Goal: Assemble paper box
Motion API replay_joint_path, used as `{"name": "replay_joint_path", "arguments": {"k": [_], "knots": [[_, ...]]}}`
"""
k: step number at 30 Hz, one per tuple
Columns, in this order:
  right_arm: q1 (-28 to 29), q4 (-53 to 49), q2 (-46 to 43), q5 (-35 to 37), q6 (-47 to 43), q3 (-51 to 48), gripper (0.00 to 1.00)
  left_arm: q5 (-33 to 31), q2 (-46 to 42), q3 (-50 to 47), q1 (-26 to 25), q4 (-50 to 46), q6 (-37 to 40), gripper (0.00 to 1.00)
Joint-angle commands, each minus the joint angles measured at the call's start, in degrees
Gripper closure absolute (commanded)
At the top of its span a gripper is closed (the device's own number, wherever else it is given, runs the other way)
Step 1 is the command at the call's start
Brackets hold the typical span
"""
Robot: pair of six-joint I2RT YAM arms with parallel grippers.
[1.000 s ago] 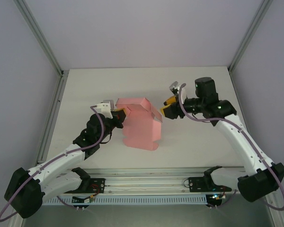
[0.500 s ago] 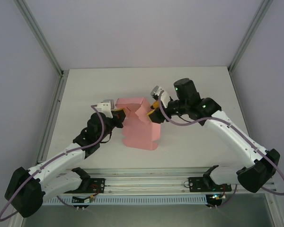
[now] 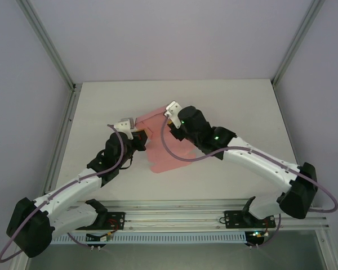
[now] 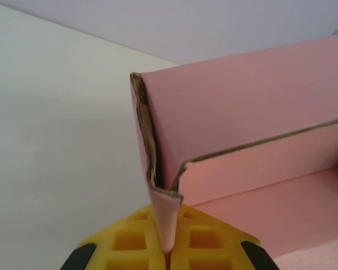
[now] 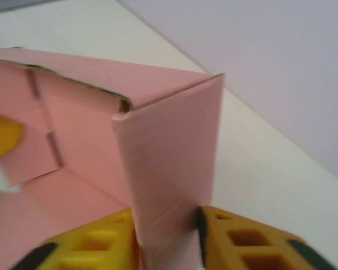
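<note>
The right gripper has swung in and is closing on the paper box wall; the left gripper pinches a flap; folding can likely proceed.

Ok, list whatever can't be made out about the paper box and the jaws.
- Top view: the right arm covers the paper box's far corner and its own jaws.
- Left wrist view: the bottom edge cuts off the jaws; the box runs off the right.
- Right wrist view: blurred yellow shape at left; unclear whether the jaws clamp the wall or merely flank it.
</note>
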Motion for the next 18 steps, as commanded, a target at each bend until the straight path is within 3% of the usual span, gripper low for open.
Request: {"name": "replay_joint_path", "arguments": {"k": [1, 4, 9, 13, 18], "knots": [[1.27, 9.34, 3.00, 12.19, -1.24, -0.51, 0.80, 1.30, 0.34, 4.80, -1.79, -2.35, -1.96, 1.00], [1.67, 12.35, 5.59, 19.18, -2.01, -0.40, 0.85, -6.65, 2.32, 9.36, -2.95, -12.18, -8.95, 1.00], [0.17, 13.36, 10.27, 30.08, -2.00, 0.79, 0.90, -16.46, 7.47, 20.44, -5.83, -37.64, -23.29, 1.00], [-1.60, 13.17, 12.13, 31.50, -1.22, 0.30, 0.93, -18.64, 11.85, 26.86, -6.90, -51.70, -31.27, 1.00], [-5.12, 10.54, 13.41, 33.92, 0.45, 0.24, 0.94, -18.81, 14.79, 31.21, -8.24, -58.78, -34.67, 1.00]]}}
